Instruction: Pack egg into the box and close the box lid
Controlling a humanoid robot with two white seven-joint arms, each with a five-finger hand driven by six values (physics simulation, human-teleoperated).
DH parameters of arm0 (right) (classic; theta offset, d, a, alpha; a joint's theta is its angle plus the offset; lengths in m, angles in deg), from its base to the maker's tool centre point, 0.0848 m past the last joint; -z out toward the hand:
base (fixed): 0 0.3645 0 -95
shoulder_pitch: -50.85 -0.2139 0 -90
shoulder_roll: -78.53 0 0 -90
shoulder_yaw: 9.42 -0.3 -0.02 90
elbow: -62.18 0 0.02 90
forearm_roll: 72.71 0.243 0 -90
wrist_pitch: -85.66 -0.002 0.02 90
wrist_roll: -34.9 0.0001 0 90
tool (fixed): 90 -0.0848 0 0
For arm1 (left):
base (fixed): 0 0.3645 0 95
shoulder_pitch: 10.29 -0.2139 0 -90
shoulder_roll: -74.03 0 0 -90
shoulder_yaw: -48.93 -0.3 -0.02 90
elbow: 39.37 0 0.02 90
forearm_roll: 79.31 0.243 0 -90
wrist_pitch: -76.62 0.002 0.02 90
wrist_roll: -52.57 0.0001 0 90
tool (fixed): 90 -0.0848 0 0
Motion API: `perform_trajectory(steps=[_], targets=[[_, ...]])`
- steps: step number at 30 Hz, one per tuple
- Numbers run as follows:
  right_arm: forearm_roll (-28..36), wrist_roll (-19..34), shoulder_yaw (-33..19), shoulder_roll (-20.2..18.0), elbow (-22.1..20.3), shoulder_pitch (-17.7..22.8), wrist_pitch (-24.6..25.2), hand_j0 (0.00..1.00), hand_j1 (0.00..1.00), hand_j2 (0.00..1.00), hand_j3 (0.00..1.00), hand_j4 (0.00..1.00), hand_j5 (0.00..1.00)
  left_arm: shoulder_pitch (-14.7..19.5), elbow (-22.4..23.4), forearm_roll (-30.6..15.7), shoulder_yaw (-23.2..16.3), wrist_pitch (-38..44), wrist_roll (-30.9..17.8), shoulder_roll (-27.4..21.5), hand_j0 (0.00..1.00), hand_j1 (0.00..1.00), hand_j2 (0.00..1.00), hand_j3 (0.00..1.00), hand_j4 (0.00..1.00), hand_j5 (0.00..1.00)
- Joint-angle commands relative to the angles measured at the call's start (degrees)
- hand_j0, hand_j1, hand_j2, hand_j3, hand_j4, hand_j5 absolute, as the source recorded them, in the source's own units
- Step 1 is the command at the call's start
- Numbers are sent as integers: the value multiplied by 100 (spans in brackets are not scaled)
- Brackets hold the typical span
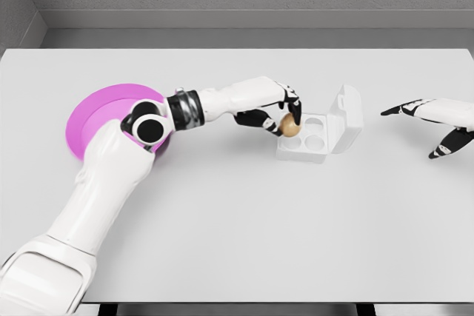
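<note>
A brown egg (290, 128) is held in my left hand (284, 118), whose fingers are curled around it. The egg hangs just over the near-left cup of the white egg box (312, 141). The box stands open in the middle of the table, with its lid (347, 118) tilted up on the right side. Two other round cups show bare inside it. My right hand (433, 123) hovers to the right of the box, apart from it, with fingers spread and nothing in them.
A magenta plate (96, 120) lies at the left of the white table (237, 220), partly behind my left elbow. A grey wall runs along the table's far edge.
</note>
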Motion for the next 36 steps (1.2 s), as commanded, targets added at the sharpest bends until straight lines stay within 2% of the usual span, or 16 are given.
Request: perform_trajectory(steps=[1, 4, 14, 29, 35, 36], targets=[[43, -2, 9, -7, 5, 0, 14, 100, 100, 100, 100, 100, 100, 17, 67, -45, 6, 17, 5, 45, 39, 39, 39, 39, 39, 39], [34, -2, -9, -7, 5, -18, 14, 100, 100, 100, 100, 100, 100, 44, 243, -54, 6, 17, 5, 106, 39, 39, 39, 39, 39, 39], [43, -2, 0, -16, 5, -9, 14, 100, 100, 100, 100, 100, 100, 44, 235, -63, -2, 17, 5, 238, 39, 39, 39, 39, 39, 39], [43, -2, 0, -16, -21, -35, 14, 100, 100, 100, 100, 100, 100, -35, 270, -63, 6, 17, 5, 124, 39, 39, 39, 39, 39, 39], [43, -2, 0, -16, -57, -44, 14, 100, 100, 100, 100, 100, 100, 44, 217, -133, 15, 17, 5, 115, 41, 41, 41, 41, 41, 41], [43, -2, 0, -16, -57, -35, 14, 100, 100, 100, 100, 100, 100, 35, 147, -168, 15, 17, 5, 98, 47, 47, 47, 47, 47, 47]])
